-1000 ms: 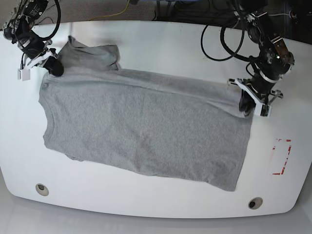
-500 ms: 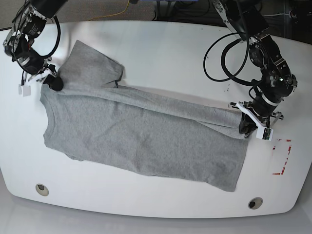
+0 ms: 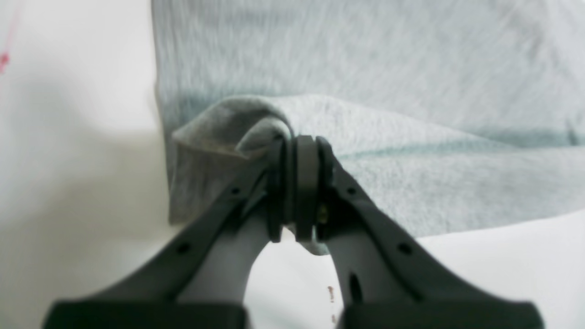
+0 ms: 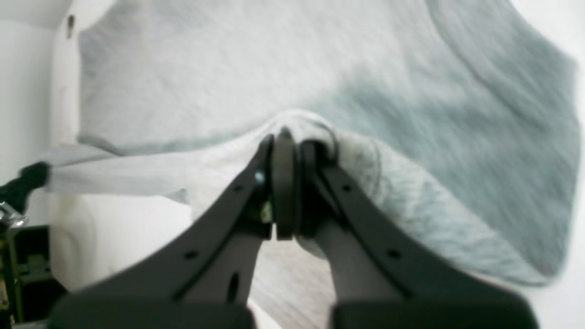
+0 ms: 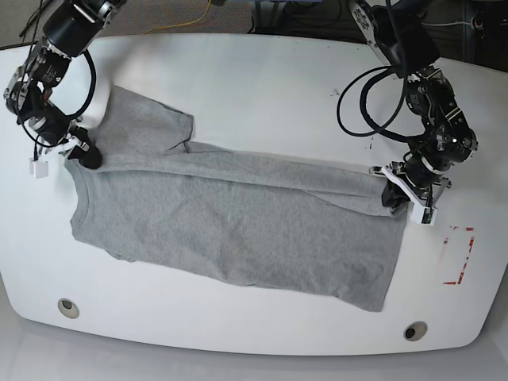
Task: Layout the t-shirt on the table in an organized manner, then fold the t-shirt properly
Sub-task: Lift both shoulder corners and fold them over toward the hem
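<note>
**Both grippers clamped on the shirt's far edge**

I see the grey t-shirt [image 5: 238,230] lying across the white table [image 5: 262,87], its far long edge doubled over onto the body. My left gripper [image 5: 394,198] pinches the hem-end corner of that fold, jaws pressed tight on cloth. My right gripper [image 5: 86,152] grips a bunched bit at the shoulder end, beside the spread sleeve. A red outline mark [image 5: 459,255] sits apart from the hem.

Robot lab — glossy white table [image 5: 262,71], red outline mark [image 5: 459,255], trailing black cables [image 5: 367,75]
</note>
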